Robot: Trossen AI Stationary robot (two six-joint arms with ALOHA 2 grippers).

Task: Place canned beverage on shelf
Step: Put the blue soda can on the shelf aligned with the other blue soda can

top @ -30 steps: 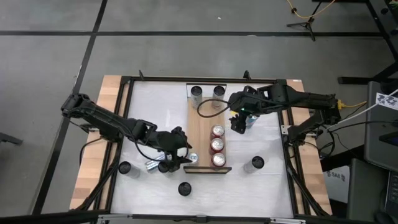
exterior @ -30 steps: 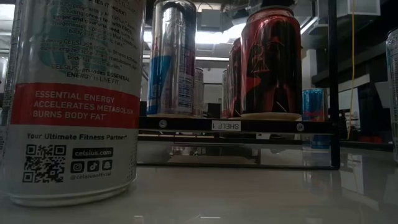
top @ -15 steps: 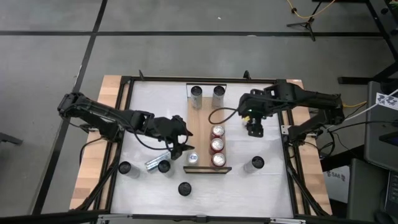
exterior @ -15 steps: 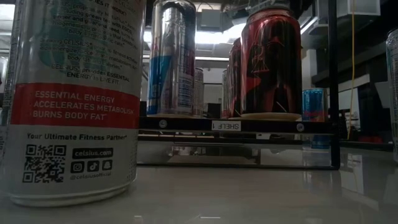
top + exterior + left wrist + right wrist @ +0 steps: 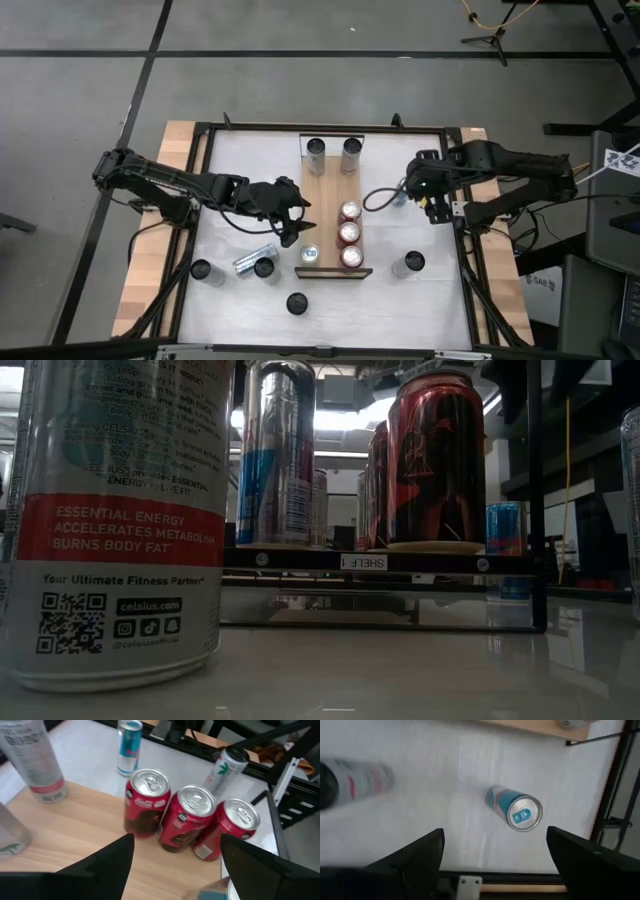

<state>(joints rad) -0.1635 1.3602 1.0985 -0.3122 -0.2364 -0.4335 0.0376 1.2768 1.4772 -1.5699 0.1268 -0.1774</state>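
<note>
Surface: white top (image 5: pixel 330 300) in a dark frame, pale wood strips on both sides, grey floor around it.
Shelf: wooden plank (image 5: pixel 325 205) at the surface's centre, running 12 to 6 o'clock, dark lip at the 6 o'clock end.
On the shelf: two silver cans (image 5: pixel 333 148) at the 12 o'clock end; three red cans (image 5: pixel 349 233) in a row along the 3 o'clock side; one blue-topped can (image 5: pixel 309 255) beside them near the lip.
Loose cans: one blue can (image 5: pixel 398 196) at 3 o'clock of the shelf; several at 7 o'clock, one lying down (image 5: pixel 248 261).
Left tool (image 5: pixel 293 222): at the shelf's 9 o'clock edge, fingers spread, empty.
Right tool (image 5: pixel 436 207): near the 3 o'clock frame, just beside the blue can, fingers apart, empty.
</note>
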